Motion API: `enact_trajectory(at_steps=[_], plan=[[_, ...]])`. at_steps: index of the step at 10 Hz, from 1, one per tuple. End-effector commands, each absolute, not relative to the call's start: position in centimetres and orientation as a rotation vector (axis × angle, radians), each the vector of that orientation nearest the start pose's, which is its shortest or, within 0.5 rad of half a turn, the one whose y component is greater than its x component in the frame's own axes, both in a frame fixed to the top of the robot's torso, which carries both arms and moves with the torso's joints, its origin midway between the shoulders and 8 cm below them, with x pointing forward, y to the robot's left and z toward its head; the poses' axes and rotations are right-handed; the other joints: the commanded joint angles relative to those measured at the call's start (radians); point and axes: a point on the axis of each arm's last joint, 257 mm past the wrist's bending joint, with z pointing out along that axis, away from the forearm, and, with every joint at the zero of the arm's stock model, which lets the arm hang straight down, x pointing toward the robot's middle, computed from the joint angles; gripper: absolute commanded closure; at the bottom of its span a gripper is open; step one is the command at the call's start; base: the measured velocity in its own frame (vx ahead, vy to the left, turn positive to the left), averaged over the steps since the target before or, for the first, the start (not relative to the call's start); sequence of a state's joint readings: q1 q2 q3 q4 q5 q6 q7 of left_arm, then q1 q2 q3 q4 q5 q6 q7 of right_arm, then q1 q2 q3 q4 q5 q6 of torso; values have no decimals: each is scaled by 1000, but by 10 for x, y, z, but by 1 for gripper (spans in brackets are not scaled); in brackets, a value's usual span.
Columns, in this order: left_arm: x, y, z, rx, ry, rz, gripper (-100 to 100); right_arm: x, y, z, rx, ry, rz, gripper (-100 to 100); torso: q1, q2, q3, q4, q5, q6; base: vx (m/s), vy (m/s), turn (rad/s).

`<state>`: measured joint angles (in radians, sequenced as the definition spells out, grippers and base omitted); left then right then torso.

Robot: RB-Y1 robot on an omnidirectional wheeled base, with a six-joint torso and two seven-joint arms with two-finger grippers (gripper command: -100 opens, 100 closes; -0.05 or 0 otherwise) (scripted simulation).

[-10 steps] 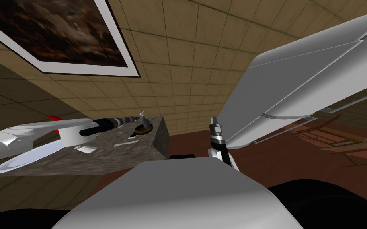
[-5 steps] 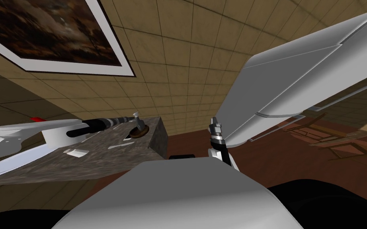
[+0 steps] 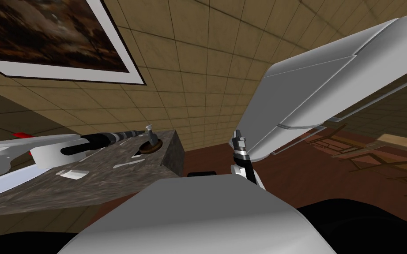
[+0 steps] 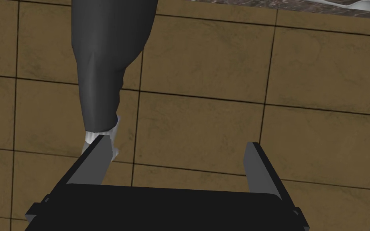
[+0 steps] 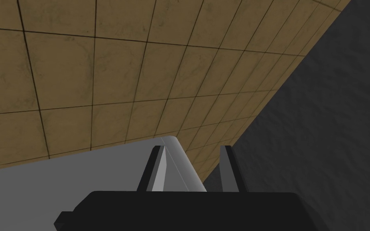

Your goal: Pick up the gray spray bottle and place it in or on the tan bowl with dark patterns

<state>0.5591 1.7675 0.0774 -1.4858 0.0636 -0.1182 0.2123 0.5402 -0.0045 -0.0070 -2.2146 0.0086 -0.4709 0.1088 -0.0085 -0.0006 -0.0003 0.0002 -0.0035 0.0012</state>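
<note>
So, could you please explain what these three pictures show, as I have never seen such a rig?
This is a two-armed robot in a simulated house. The wide picture comes from a camera on its head, looking down; the other two come from cameras on its hands. In the head view the left arm reaches over a dark mottled counter toward a brown bowl, in which a grey spray bottle stands. The left wrist view shows that bottle near one finger of the left gripper, whose fingers are open and hold nothing. The right gripper sits near the chest, away from the counter, its fingers apart and empty. Two small white things also lie on the counter.
</note>
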Motion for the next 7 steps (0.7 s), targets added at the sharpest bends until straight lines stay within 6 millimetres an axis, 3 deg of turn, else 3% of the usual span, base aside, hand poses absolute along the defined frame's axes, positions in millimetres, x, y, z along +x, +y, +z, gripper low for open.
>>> enact_trajectory(at_steps=[1, 3, 5, 7], plan=[[451, 634, -77, -202, 2006, 65, -100, 356, -290, -24, 707, 739, 1145, 0, 0, 0, 0, 0, 0, 0, 1, -30, 23], [442, 651, -82, -224, 2010, 70, -100, 356, -290, -24, 707, 739, 1145, 0, 5, -1, 0, 0, 1, 0, 3, -36, -101], [435, 669, -75, -228, 2004, 79, -100, 356, -290, -24, 707, 739, 1145, 0, -1, -1, -1, 0, 0, 0, 5, -83, -50], [430, 684, -69, -241, 1997, 103, -100, 356, -290, -24, 707, 739, 1145, 0, 3, -1, 0, 0, 1, 0, 1, -4, 10]])
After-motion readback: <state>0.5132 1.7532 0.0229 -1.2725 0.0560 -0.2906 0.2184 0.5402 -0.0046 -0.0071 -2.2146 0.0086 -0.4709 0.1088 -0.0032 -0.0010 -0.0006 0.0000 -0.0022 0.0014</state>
